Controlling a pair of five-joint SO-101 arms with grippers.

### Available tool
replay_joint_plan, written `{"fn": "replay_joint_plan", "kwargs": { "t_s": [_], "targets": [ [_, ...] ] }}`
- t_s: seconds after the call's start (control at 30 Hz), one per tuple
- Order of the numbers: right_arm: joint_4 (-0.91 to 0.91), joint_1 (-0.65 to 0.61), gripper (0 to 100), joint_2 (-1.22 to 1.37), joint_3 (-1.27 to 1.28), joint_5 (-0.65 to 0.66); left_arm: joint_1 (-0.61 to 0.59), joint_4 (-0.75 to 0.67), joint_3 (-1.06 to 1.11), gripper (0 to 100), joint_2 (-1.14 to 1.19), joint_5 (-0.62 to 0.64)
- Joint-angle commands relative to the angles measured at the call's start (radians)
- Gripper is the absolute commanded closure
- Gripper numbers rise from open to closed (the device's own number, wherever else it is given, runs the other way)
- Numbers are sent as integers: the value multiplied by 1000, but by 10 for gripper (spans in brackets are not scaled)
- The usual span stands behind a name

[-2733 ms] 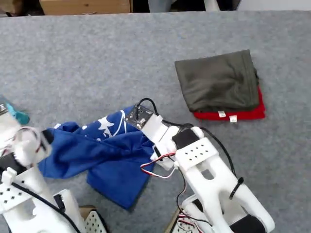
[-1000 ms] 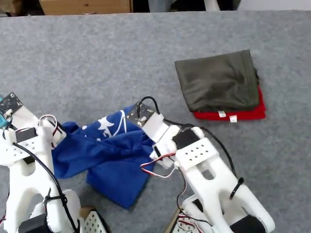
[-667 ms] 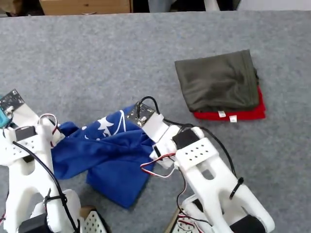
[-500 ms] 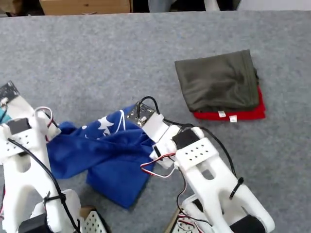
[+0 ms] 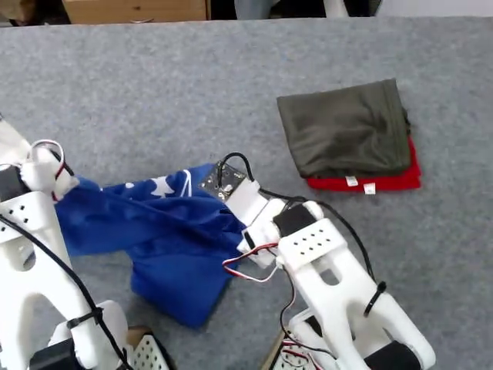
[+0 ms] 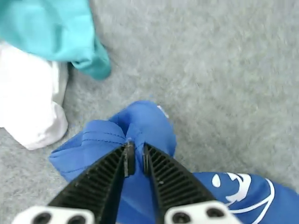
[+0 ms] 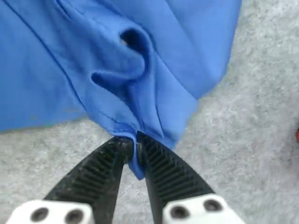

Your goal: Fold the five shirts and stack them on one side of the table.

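A robotics lab or test bench is suggested. The table (image 5: 154,85) is covered from edge to edge with grey felt-like matting. Two white, printed-looking arms are mounted at its near edge, the left arm (image 5: 27,231) and the right arm (image 5: 339,285), with loose servo wires (image 5: 246,267) and a bare circuit board (image 5: 218,183) left exposed. Garments are laid out on the matting: a blue shirt (image 5: 169,231) by the near edge, and an olive shirt (image 5: 347,131) folded on a red shirt (image 5: 385,183) toward the right edge. Light wooden furniture (image 5: 135,9) is seen beyond the far edge.

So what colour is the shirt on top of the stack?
Olive green shirt, best in the high view.
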Motion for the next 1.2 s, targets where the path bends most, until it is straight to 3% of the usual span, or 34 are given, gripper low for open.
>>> {"fn": "replay_joint_plan", "kwargs": {
  "t_s": [0.0,0.2,0.43,0.5,0.7,0.87,1.17],
  "targets": [
    [120,11,985,-1,-153,-68,-68,-5,-70,970,-15,-5],
    [333,11,985,4,-389,-117,-150,6,-73,970,-15,-20],
    [397,35,985,-1,-581,-239,-150,46,-36,970,-15,-97],
    [420,77,985,-1,-657,-269,-139,78,-30,970,-15,-173],
    [474,222,985,-2,-872,-292,-117,219,-173,971,-17,-232],
    [532,221,985,-2,-992,-287,-116,307,-271,970,-15,-308],
    [623,221,985,-2,-1109,-287,-117,367,-269,966,-15,-305]
  ]
}}
